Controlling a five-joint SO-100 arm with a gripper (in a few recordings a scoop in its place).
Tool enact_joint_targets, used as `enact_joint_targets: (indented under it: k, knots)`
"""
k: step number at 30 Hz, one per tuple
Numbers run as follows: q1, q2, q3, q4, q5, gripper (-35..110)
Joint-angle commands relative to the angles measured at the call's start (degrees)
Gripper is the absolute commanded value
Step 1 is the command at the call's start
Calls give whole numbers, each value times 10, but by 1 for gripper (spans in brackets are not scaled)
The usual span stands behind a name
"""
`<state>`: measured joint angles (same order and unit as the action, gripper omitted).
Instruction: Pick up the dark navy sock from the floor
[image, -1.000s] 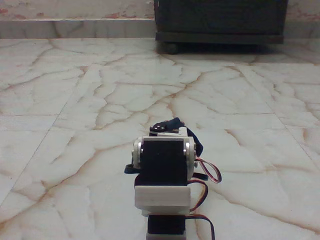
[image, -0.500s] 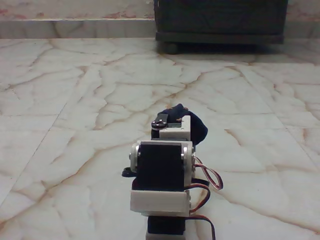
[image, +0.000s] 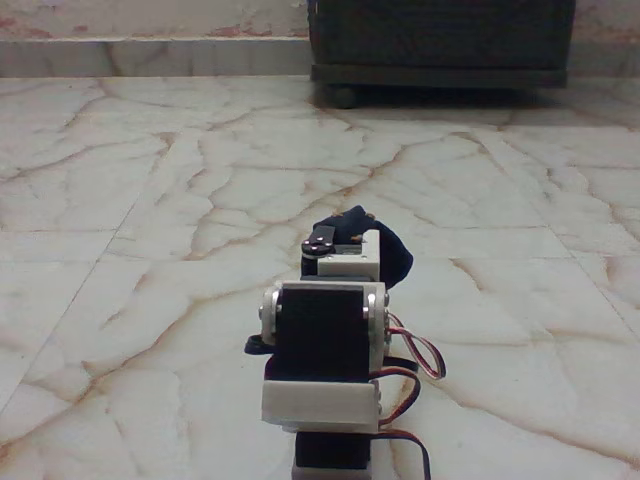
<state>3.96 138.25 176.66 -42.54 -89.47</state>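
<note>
- Jaws mostly behind the arm's own white and black servo blocks in the fixed view; judged to be pinching the sock, since it has risen with the arm.
- Gripper (image: 352, 228) judged to sit just past the small black servo horn and white bracket at the top of the arm, pointing away from the camera.
- Dark navy sock (image: 392, 258) bunched right at that far end: a dark fold peeking above the bracket and a rounded lobe bulging out to the right of it in the fixed view.
- Sock pressed close against the wrist hardware; held by the fingers.
- Lower edge of the sock covered by the arm, but it is lifted off the tiles.
- Floor (image: 180, 180) around it bare, glossy, cream with reddish veins; no other loose item near the arm.
- Red and black wires looping out at the arm's lower right, clear of the sock.
- Dark cabinet (image: 440, 40) on small feet far back against the wall, well apart from the work.
- Judged progress: reach done, sock grasped and lifted.
- Left to do: just keep the sock held up off the tiles.
</note>
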Motion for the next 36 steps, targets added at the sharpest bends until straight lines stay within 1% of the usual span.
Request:
enact_joint_targets:
  k: [1, 18, 36]
  knots:
    - [-2, 18, -1, -5, 4, 0]
    - [0, 18, -1, -5, 4, 0]
    - [8, 18, -1, 0, -21, 0]
